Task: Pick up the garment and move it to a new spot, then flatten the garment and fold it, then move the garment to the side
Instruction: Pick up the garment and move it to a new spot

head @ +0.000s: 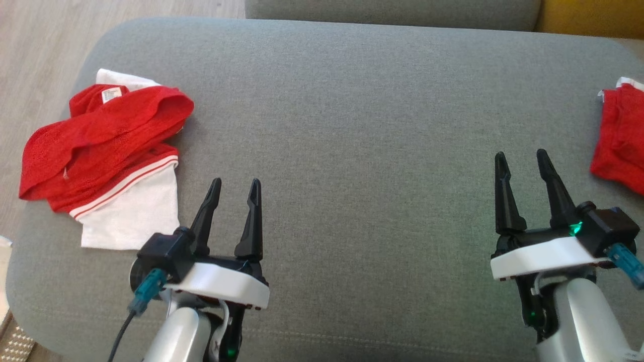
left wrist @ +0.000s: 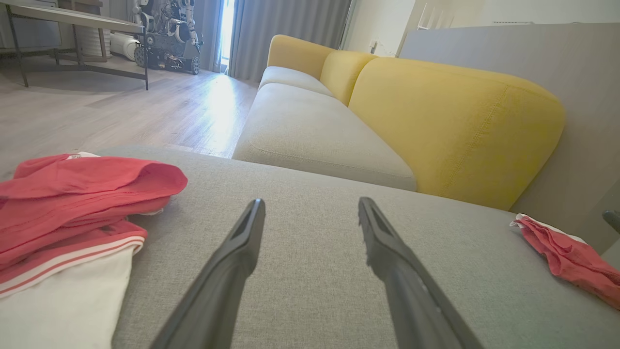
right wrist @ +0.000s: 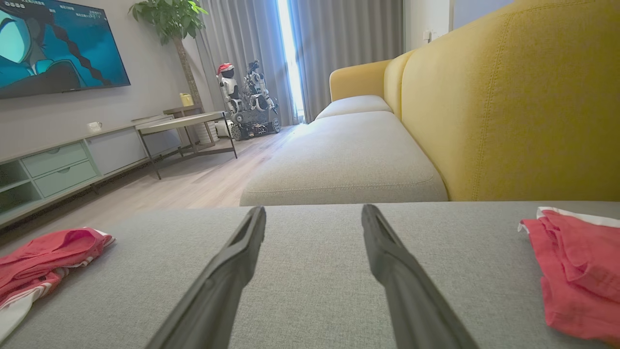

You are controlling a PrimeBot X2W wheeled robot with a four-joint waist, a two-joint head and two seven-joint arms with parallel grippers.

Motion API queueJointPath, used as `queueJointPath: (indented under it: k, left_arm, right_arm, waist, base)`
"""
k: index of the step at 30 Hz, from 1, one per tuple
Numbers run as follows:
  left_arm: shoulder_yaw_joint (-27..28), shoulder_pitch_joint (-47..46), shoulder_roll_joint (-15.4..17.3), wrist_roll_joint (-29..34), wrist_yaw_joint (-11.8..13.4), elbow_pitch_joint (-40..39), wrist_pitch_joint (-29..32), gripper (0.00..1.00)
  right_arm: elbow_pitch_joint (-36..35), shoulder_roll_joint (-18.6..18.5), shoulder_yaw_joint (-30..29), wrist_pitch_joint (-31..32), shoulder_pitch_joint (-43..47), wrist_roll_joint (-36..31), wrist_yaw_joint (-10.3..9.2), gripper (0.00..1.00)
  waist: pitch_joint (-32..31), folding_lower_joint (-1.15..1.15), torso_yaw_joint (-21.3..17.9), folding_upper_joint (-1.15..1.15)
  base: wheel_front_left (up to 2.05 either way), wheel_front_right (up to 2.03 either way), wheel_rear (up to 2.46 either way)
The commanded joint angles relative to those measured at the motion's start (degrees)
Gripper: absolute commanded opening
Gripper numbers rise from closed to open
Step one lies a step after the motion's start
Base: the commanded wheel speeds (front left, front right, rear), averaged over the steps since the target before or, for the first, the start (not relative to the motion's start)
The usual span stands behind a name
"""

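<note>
At left edge of grey cushion (head: 352, 125), crumpled red-and-white garment (head: 100, 151), long axis near-to-far, white end toward the robot. Beside it, left pincer (head: 237, 181) open, empty; right pincer (head: 520, 153) open, near second red garment (head: 621, 141).

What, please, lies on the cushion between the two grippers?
Nothing: bare grey cushion separates the left gripper and the right gripper, seen in the head view.

In the head view the left gripper (head: 236, 182) sits toward eight o'clock, its two dark fingers spread wide with nothing between them, tips leaning toward one o'clock. The right gripper (head: 520, 154) sits between three and four o'clock, equally spread and bare, tips leaning toward eleven. Both pale forearms (head: 176, 337) rise from the bottom edge.
</note>
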Motion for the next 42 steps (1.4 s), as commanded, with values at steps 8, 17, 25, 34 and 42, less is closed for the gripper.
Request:
queueJointPath:
  k: [8, 17, 25, 34, 42]
  left_arm:
    - [1.5, -1.7, 0.1, -0.1, 0.1, -2.3, -0.3, 1.0]
    - [2.9, -2.2, 0.1, -1.0, 0.9, -3.1, -0.3, 1.0]
    - [3.9, -2.3, 0.1, -1.6, 1.3, -4.3, -0.3, 1.0]
    - [4.6, -0.2, 0.1, -2.0, 2.7, -6.7, -0.3, 1.0]
    - [6.2, 1.1, 0.1, -2.2, 4.1, -8.9, -0.3, 1.0]
  right_arm:
    - [-2.5, 0.1, 1.6, -0.1, -1.0, 0.3, -0.03, 1.0]
    - [-3.0, 0.1, 3.8, 0.6, -0.9, 0.8, -0.03, 1.0]
    - [-3.6, 0.1, 6.5, 1.8, -2.1, 0.4, -0.03, 1.0]
    - [-4.3, 0.1, 7.6, 2.6, -1.5, 0.1, -0.03, 1.0]
    - [-2.9, -0.2, 10.5, 3.3, -3.5, 0.7, -0.03, 1.0]
  waist:
    - [0.1, 0.0, 1.1, 0.0]
    - [0.5, 0.0, 7.8, 0.0]
    - [1.2, 0.0, 16.5, 0.0]
    - [1.0, 0.0, 22.7, 0.0]
    - [1.5, 0.0, 23.0, 0.0]
  base:
    - [0.0, 0.0, 0.0]
    - [0.0, 0.0, 0.0]
    - [0.0, 0.0, 0.0]
    - [0.0, 0.0, 0.0]
    - [0.0, 0.0, 0.0]
